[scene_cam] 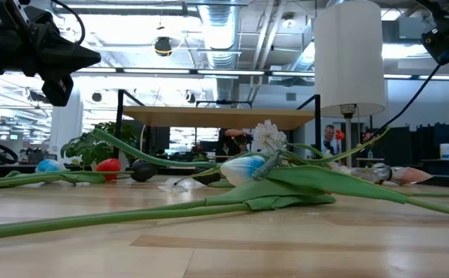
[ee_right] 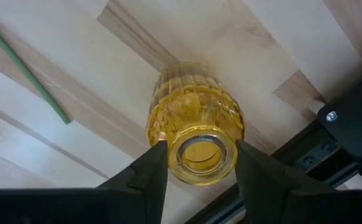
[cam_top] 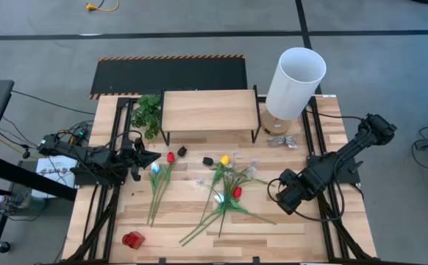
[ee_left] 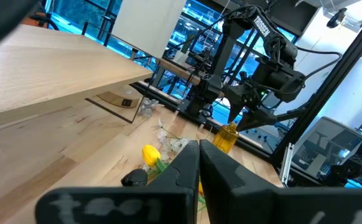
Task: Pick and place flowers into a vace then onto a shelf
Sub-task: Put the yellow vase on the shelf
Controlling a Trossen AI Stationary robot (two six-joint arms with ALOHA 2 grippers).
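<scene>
The flowers (cam_top: 225, 193) lie loose on the slatted tabletop: red (cam_top: 170, 157), yellow (cam_top: 224, 160), black (cam_top: 208, 160) and pale blue-white (cam_top: 155, 168) tulip heads, with long green stems fanned toward the near edge. My right gripper (ee_right: 199, 163) is over the table's right side, shut on a ribbed yellow glass vase (ee_right: 195, 118). My left gripper (cam_top: 152, 157) hovers shut at the table's left, just left of the red tulip, and touches nothing. The shelf (cam_top: 209, 110) stands on black legs at the far middle. My right gripper pinches the yellow vase at its neck, just under the round mouth (ee_right: 201, 151), one finger (ee_right: 151, 168) on each side. The fingers come from above, pointing down, and the vase's body hangs below them. Whether its base rests on the table I cannot tell.
A tall white cylinder (cam_top: 295, 79) stands at the far right beside the shelf, with crumpled clear plastic (cam_top: 280, 140) in front of it. A bushy green leaf sprig (cam_top: 148, 114) lies left of the shelf. A small red object (cam_top: 133, 238) sits near the near-left edge.
</scene>
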